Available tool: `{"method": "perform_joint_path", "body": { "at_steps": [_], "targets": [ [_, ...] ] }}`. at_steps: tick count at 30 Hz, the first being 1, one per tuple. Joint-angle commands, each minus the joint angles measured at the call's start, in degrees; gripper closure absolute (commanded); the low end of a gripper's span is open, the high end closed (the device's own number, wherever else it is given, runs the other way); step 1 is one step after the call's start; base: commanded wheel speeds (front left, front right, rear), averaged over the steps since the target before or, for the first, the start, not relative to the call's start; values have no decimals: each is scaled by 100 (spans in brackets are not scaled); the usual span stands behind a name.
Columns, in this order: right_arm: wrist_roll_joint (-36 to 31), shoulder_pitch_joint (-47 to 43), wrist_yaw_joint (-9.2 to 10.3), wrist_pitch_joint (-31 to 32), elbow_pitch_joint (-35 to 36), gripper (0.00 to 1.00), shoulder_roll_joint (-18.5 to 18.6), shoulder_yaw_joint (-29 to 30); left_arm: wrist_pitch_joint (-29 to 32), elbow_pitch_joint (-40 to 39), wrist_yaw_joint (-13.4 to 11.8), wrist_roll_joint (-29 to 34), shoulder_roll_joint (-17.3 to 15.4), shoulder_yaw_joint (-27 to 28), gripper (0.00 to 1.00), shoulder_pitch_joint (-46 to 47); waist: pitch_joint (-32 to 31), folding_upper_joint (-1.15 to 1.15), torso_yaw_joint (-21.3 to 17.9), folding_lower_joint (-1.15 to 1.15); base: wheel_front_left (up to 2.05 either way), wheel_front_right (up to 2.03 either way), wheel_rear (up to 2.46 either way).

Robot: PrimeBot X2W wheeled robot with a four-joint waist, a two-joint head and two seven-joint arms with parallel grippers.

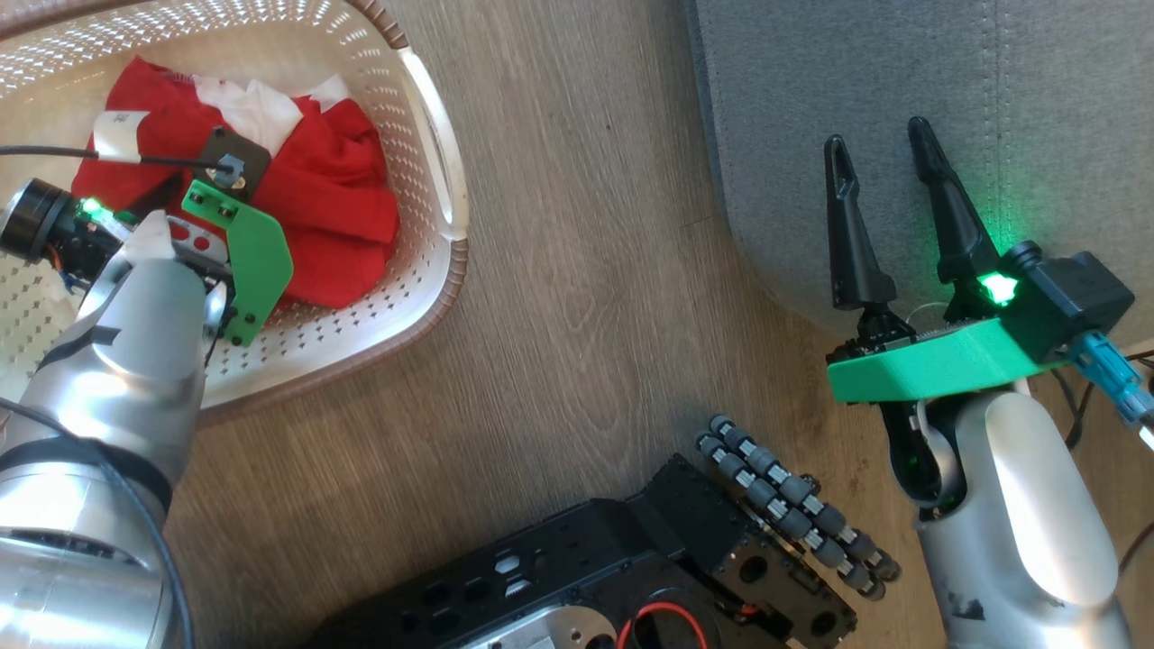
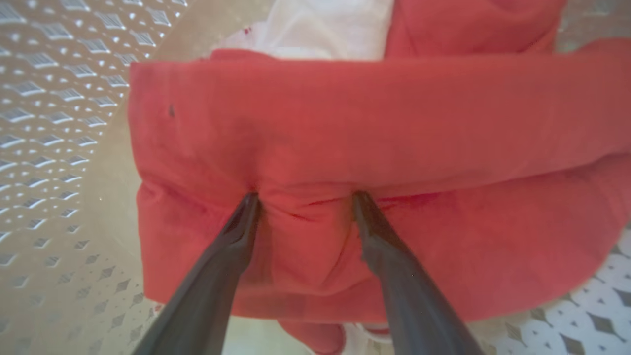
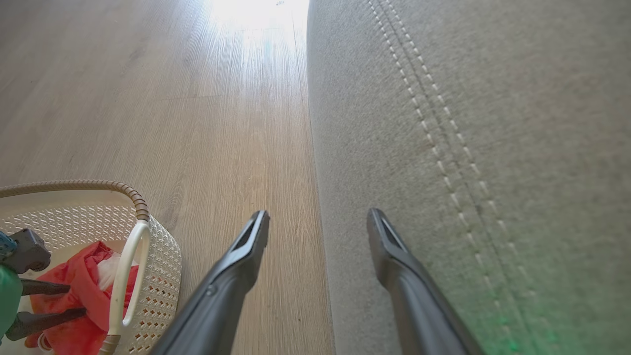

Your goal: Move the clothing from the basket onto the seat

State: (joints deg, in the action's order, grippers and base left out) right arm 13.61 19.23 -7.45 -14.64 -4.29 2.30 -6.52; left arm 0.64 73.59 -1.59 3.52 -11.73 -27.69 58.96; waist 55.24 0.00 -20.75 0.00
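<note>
Daylight was bright and even. Glare bleached the wooden floor (image 3: pixel 256 15) at the top of the right wrist view; a green indicator light (image 1: pixel 998 288) tinted the seat (image 3: pixel 508 340). The left wrist view was soft (clothing (image 2: pixel 345 123) hazy, 2 fingers (image 2: pixel 212 286) blurred).

The floor (image 1: pixel 577 297) is light wood-grain plank. A cream perforated laundry basket (image 1: pixel 379 311) stands on it at the head view's upper left. The grey sofa seat cushion (image 1: pixel 902 81) borders it at upper right. The black robot base (image 1: pixel 631 559) rests at bottom centre.
</note>
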Motion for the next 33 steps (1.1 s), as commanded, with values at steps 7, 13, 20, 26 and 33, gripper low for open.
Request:
{"method": "perform_joint_path", "body": {
  "at_steps": [7,13,20,26,33],
  "targets": [
    [37,-203,-3,-36,70,0,58,-178,267,34,184,-121,-155,24,100,-108,-15,0,25,0,0,0,0],
    [14,-126,-3,-36,34,0,58,-240,131,35,146,-224,-150,29,100,-165,-132,0,22,0,0,0,0],
    [-12,122,-3,-36,-39,0,58,-326,-212,34,32,-421,-203,126,100,-290,-446,0,-10,0,0,0,0],
    [-170,258,-3,-36,-226,0,58,-273,-795,30,-59,-609,-21,200,100,-519,-1218,0,283,0,0,0,0],
    [-318,191,-3,-36,-415,0,58,-246,-1340,-9,-129,-843,150,320,100,-826,-2076,0,568,0,0,0,0]
  ]
}}
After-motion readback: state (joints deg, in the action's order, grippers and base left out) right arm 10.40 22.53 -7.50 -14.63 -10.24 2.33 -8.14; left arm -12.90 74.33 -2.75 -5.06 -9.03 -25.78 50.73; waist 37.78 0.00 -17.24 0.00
